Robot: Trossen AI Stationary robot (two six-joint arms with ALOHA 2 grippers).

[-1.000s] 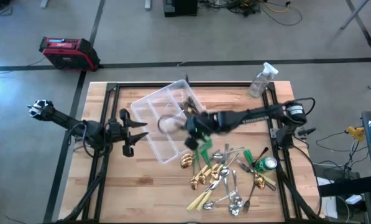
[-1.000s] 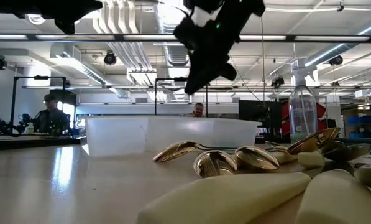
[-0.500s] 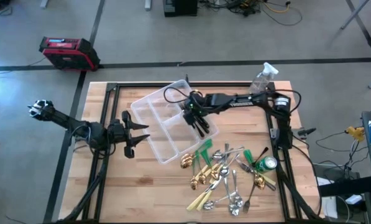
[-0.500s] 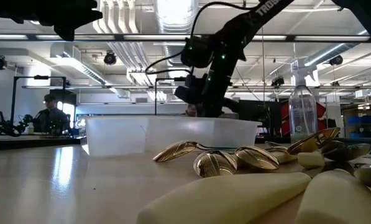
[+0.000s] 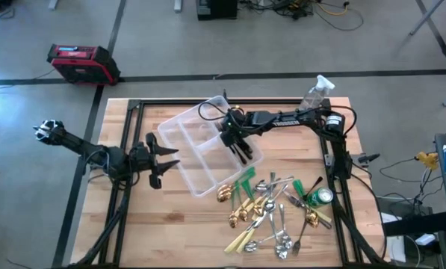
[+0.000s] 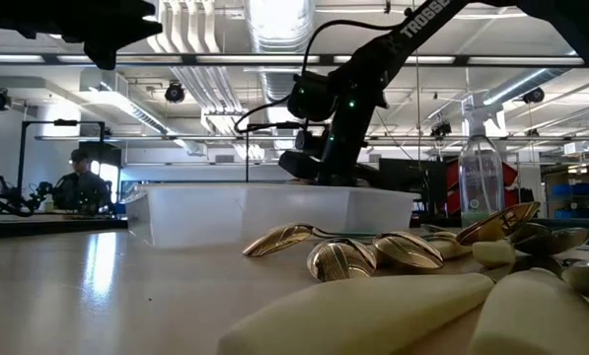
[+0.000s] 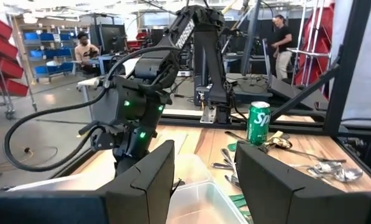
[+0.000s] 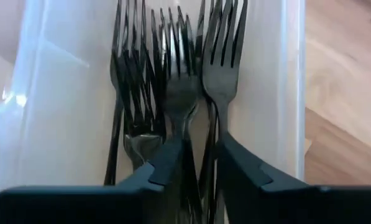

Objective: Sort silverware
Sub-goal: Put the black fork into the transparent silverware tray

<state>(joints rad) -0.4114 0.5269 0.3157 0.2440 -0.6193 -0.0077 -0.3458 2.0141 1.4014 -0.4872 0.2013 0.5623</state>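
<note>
Right gripper (image 8: 194, 163) low in the tray's (image 5: 179, 125) fork compartment, jaws narrowly parted around a dark fork (image 8: 180, 93) to release it among matching forks; left gripper (image 5: 165, 160) waits beside the tray, jaws open, empty; remaining cutlery (image 5: 271, 213) heaped on desk

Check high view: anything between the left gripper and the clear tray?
Nothing. In the high view only bare wooden table separates the left gripper from the clear tray; all loose cutlery lies past the tray's other side.

R arm stretched from table's 3 o'clock side toward 9, wrist pitched down, right gripper (image 5: 237, 149) low, fingers (image 8: 173, 155) slightly parted. L arm parked at 9 o'clock, left gripper (image 5: 165, 159) level, fingers apart, pointing to 3.
</note>
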